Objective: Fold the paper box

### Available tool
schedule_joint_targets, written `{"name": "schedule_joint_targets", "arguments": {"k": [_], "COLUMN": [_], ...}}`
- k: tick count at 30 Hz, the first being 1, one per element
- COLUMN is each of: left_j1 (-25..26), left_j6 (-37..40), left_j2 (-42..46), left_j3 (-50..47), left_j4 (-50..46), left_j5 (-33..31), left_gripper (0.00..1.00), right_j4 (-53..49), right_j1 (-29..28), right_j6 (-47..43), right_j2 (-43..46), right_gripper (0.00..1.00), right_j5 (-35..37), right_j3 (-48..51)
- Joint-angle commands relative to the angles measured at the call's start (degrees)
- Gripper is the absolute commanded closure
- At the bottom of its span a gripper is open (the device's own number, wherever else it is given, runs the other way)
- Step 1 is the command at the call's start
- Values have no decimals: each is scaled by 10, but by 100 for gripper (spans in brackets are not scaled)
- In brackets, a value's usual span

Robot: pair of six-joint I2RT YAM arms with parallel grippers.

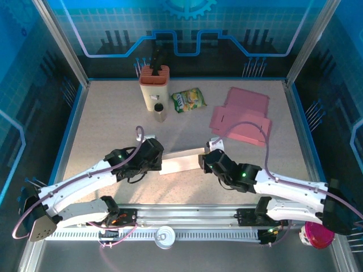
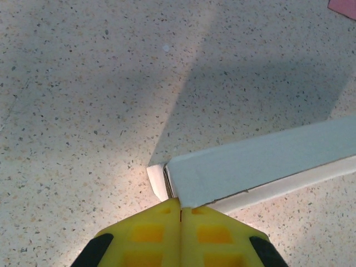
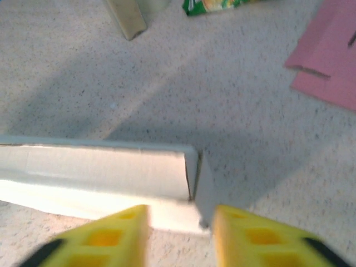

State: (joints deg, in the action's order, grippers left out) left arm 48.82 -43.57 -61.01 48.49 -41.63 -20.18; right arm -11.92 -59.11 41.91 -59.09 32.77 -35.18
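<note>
Speckled table (image 1: 113,119): left gripper (image 2: 179,208) closed at paper box (image 2: 261,161) corner, right gripper (image 3: 181,216) parted around its end

Behind paper box (image 1: 181,160): snack bag (image 1: 188,100); sheets (image 1: 243,116) right of it.

Long white paper box (image 1: 181,160) lies partly folded, one wall raised

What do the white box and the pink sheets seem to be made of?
White box: likely thin matte paperboard; crisp folds and thin edges. Pink sheets: probably similar matte card, lying flat with cut flaps.
</note>
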Motion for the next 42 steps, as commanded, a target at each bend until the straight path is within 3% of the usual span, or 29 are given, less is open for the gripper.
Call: {"name": "schedule_joint_targets", "arguments": {"k": [1,5,15,21,26,33,38,40,42], "left_j1": [12,30,51,57,59,62,63,63,64], "left_j6": [-11,-31,-46,-45,-45,-45,-46,-48,-52], "left_j2": [-6,-4,-10,-11,-10,-17,-12,-2,13], "left_j3": [-10,-7,2,6,11,14,16,18,17], "left_j4": [-26,-35,-40,-39,-41,-37,-32,-32,-32], "left_j5": [-14,-42,-64,-66,-70,-69,-60,-57,-53], "left_gripper": [100,100,100,100,100,100,100,84,75], "right_j4": [-72,-78,-9,74,149,131,114,112,116], "right_j1": [-5,0,80,117,119,123,130,131,132], "right_j6": [127,264,580,633,676,670,661,661,662], "right_j2": [75,146,139,74,27,33,35,31,24], "right_gripper": [46,29,23,23,30,51,59,59,60], "right_j5": [-11,-15,-147,-217,-249,-223,-216,-214,-215], "right_j3": [-8,4,29,45,72,84,94,98,103]}}
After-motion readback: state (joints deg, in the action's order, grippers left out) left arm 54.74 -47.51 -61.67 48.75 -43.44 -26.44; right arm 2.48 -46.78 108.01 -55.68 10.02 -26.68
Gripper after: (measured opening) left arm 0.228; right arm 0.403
